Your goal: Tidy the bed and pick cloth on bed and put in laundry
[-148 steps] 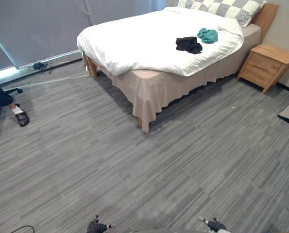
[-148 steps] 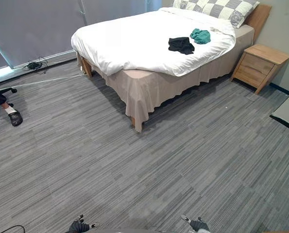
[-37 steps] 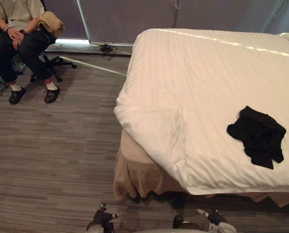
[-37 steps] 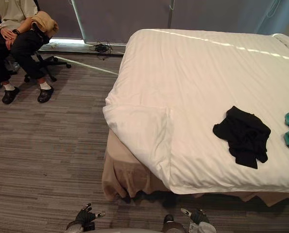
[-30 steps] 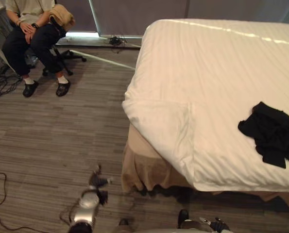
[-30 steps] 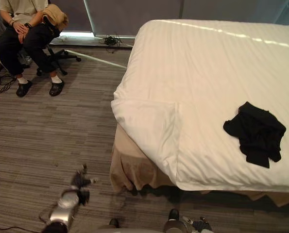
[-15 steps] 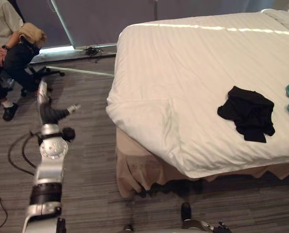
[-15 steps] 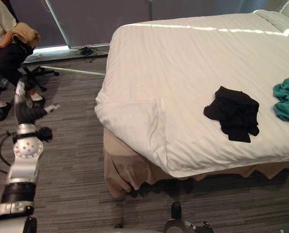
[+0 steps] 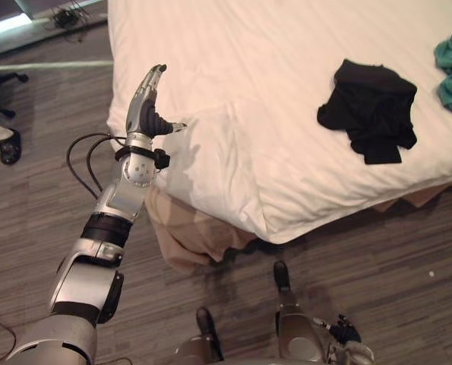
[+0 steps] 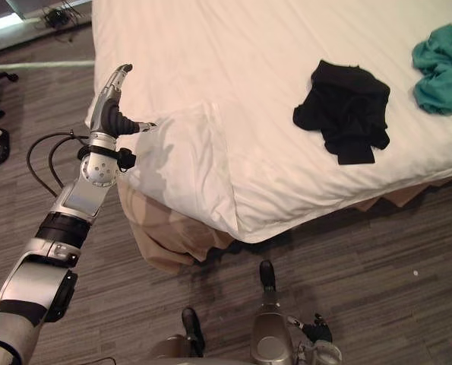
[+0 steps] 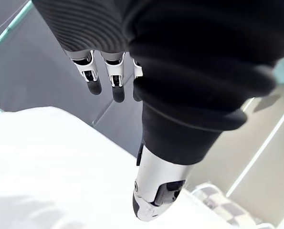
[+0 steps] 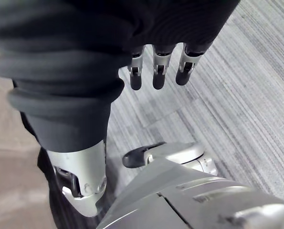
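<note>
Left eye view puts your left hand (image 9: 143, 106) raised at the near corner of the bed (image 9: 210, 46), fingers straight and pointing away from you, thumb (image 9: 176, 126) stuck out sideways toward the duvet (image 9: 286, 84). It grips nothing. Your left wrist view confirms it: straight fingers (image 11: 91, 78) side by side, the thumb apart from them, white duvet beyond. You cannot tell whether the thumb tip touches the fabric.

Just beside that thumb, the duvet's corner lies turned back in a flap (image 9: 226, 163), and the beige skirt (image 9: 184, 232) shows bunched beneath it.

The black cloth (image 9: 370, 110) lies crumpled on the duvet near the bed's near edge, well apart from your left hand. The teal cloth (image 10: 442, 67) sits just beyond it, farther to your right, not touching it.

Your right hand (image 10: 317, 331) hangs low by your side over the grey floor (image 9: 408, 251); its wrist view shows the fingers (image 12: 158, 71) relaxed and empty.

A person's shoe (image 9: 9, 147) rests on the floor at far left.
</note>
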You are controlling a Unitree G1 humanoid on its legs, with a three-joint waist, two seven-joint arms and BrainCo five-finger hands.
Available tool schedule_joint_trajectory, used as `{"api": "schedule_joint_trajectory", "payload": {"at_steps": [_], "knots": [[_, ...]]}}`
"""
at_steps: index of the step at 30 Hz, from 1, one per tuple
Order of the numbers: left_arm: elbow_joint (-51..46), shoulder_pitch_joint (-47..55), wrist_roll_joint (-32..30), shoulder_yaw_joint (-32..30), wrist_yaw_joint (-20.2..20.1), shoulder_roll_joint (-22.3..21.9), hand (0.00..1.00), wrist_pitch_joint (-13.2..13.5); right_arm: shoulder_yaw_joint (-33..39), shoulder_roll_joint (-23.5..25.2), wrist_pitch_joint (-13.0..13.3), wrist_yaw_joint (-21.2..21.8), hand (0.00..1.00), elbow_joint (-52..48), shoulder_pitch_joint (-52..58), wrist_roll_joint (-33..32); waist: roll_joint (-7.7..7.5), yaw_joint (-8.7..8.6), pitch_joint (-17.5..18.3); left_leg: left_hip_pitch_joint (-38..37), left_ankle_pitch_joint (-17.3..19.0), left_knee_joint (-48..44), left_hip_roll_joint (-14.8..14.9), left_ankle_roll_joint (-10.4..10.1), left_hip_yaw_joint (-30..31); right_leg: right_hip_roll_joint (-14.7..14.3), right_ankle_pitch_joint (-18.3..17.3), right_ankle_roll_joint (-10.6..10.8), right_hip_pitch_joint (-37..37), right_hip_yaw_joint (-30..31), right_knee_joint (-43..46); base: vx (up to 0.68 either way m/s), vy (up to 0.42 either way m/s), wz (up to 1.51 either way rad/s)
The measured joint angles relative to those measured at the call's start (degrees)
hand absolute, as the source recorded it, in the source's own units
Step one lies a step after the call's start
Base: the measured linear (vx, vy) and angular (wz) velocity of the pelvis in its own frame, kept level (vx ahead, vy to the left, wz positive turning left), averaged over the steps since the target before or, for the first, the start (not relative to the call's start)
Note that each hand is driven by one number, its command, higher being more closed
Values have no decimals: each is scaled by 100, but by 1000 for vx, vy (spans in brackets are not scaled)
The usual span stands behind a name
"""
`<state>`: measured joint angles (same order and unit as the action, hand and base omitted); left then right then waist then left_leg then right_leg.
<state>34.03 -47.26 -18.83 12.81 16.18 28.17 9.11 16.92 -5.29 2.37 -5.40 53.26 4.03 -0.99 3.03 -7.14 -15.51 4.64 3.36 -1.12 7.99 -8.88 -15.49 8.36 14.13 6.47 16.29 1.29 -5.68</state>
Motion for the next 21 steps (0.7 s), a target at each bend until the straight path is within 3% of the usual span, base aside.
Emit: {"api": "schedule_joint_trajectory", "payload": {"at_steps": [3,4,9,15,21], "knots": [[479,-371,-122,362,-138,-34,0,-75,-57,51,50,-43,0,-69,-104,-71,-74,-11,-200,183,4,-104,-5,4,14,19,32,9,128,9,0,-17,5,4],[632,-480,-223,502,-194,-73,100,-119,-115,44,81,-84,0,-71,-134,-73,-89,-21,-275,208,5,-118,-6,5,43,25,33,9,130,-14,0,-20,9,11],[1406,-949,-610,1000,-522,-291,100,-178,-172,50,135,-107,0,-90,-197,-114,-127,-13,-464,396,12,-203,-9,16,130,66,37,21,200,-107,1,-18,11,12],[1505,-1137,-726,1011,-884,-304,100,-165,-212,57,143,-104,0,-299,-202,-147,-131,24,-471,381,21,-201,-2,25,120,61,22,40,190,-99,2,0,2,-1],[1070,-283,-669,1029,-1134,51,100,-62,-52,24,149,-100,0,-293,-148,-306,-83,4,-441,-122,48,-139,39,24,99,12,-60,69,-284,-130,3,9,11,-4]]}}
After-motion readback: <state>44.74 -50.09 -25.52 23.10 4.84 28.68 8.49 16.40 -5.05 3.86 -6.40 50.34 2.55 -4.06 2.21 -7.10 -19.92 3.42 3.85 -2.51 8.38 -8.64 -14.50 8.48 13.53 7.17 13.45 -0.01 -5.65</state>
